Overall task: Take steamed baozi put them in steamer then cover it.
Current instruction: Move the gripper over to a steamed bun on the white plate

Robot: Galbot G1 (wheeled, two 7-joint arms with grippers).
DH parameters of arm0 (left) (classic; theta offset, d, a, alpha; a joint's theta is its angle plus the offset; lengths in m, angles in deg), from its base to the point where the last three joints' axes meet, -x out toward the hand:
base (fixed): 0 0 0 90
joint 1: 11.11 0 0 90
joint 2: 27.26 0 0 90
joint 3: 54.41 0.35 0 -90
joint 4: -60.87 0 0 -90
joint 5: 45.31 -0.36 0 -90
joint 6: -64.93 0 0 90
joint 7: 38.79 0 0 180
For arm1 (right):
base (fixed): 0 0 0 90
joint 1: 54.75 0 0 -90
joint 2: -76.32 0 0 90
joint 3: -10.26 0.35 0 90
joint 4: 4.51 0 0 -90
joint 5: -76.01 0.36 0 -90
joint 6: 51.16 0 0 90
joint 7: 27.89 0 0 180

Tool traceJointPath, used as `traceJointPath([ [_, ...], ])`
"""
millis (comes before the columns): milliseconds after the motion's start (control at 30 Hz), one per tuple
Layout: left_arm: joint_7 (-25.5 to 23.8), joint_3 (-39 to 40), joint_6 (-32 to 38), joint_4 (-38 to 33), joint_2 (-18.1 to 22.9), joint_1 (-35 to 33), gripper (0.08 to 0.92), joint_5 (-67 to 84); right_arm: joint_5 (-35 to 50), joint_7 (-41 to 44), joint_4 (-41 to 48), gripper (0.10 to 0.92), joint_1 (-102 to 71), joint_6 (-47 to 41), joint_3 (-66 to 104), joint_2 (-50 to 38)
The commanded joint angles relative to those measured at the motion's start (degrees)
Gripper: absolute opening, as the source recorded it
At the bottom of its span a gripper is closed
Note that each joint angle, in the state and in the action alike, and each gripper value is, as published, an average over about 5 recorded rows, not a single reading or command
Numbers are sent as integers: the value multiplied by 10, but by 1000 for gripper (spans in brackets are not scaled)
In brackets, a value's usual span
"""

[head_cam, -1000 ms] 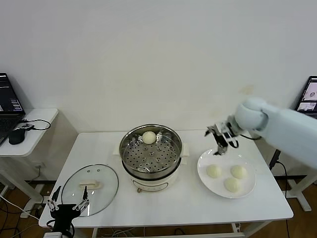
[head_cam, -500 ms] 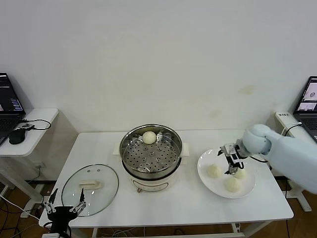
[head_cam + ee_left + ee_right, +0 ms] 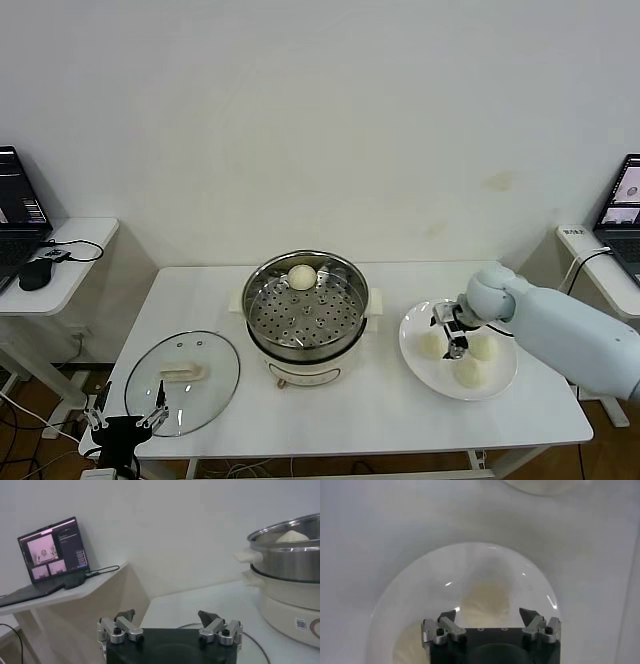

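Observation:
The steel steamer [image 3: 305,310] stands mid-table with one baozi [image 3: 301,277] inside at its far side. Three more baozi [image 3: 432,345] [image 3: 483,346] [image 3: 467,371] lie on a white plate [image 3: 420,373] to the right. My right gripper [image 3: 452,331] is open and low over the plate, between the buns. In the right wrist view one baozi [image 3: 485,597] sits just beyond the open gripper [image 3: 490,615]. The glass cover [image 3: 182,373] lies flat at the table's front left. My left gripper [image 3: 128,425] is open and empty above the table's front left corner.
A side table [image 3: 60,275] with a laptop and a mouse stands at the left. Another laptop [image 3: 625,195] stands at the far right. In the left wrist view the steamer [image 3: 295,555] is off to one side and a laptop [image 3: 52,550] is behind.
My right gripper has come down from behind the plate and moved left to sit low among the buns. My left gripper has sunk slightly.

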Motion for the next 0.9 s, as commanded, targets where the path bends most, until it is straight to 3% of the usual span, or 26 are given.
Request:
traceJointPath([
  [33, 0, 0, 0, 1, 0, 0, 823, 0, -14, -2, 26, 732, -17, -2, 13, 20],
  [667, 1, -3, 0, -3, 2, -1, 823, 1, 10, 7, 9, 498, 1, -10, 29, 3],
  [900, 0, -6, -1, -10, 0, -3, 823, 1, 81, 15, -59, 498, 112, -25, -13, -52],
])
